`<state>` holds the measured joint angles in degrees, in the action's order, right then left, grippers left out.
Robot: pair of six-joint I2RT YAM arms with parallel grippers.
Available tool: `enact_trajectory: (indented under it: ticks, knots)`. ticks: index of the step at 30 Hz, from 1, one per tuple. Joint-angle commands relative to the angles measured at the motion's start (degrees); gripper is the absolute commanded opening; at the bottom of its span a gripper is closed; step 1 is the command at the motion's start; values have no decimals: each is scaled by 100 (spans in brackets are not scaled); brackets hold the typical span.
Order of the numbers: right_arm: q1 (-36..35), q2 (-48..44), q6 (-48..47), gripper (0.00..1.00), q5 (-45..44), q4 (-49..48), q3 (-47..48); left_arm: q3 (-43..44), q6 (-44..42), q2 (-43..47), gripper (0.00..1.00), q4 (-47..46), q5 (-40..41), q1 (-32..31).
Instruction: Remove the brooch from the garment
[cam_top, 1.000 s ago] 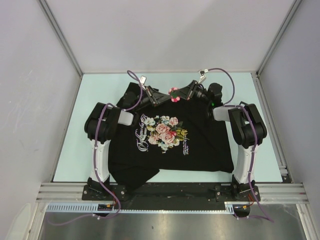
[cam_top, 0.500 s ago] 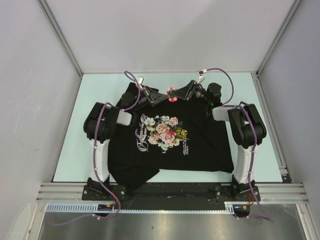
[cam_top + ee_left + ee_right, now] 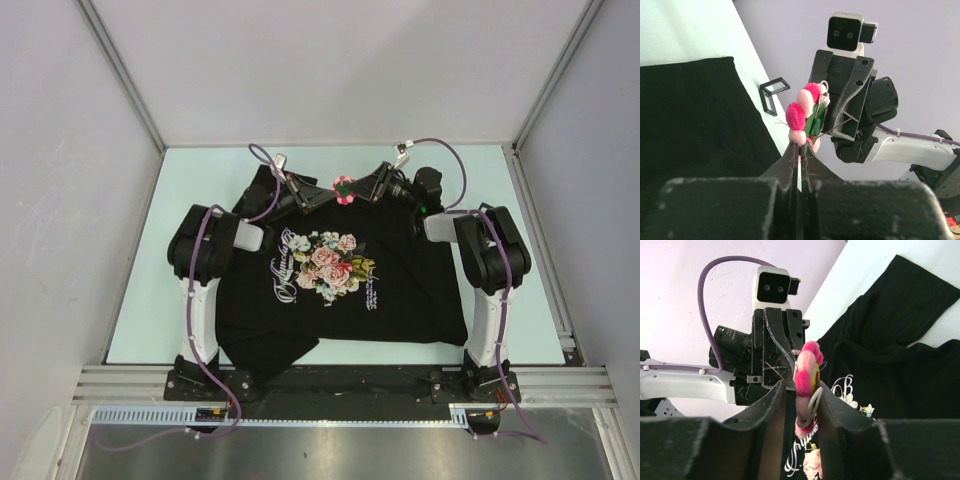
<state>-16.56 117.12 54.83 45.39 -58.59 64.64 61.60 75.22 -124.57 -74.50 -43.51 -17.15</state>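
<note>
Pale green tabletop [image 3: 180, 180] is seen under the black T-shirt [image 3: 400, 290], which is spread flat below both pairs of jaws. The pink flower brooch [image 3: 806, 372] is held up between the jaws of the right gripper [image 3: 801, 385], which are partly open around it. The jaws of the left gripper [image 3: 800, 150] are pressed together to a slit, their tips just under the lowest petal; whether anything is pinched there cannot be told. The brooch is judged to be off the fabric, as no cloth is seen hanging from it, so only setting it down appears to be left. The clasp is partly hidden by the right jaws, and overhead the fingertips are too small to be made out
</note>
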Motion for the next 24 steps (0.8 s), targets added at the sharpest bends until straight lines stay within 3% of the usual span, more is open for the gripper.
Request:
enact_trajectory:
  ticks: [1, 14, 19, 24]
  knots:
    - [-49, 13, -77, 30, 14, -206, 198, -17, 107, -6, 0, -1743, 185, 54]
    - [-67, 21, -192, 29, -30, -65, 233, 62, 230, -58, 0, -1937, 141, -8]
    - [-76, 39, -200, 25, -21, -39, 259, 80, 239, -58, 0, -1946, 123, -34]
    - [-76, 74, -201, 30, -21, -4, 277, 106, 221, -58, 0, -1954, 106, -52]
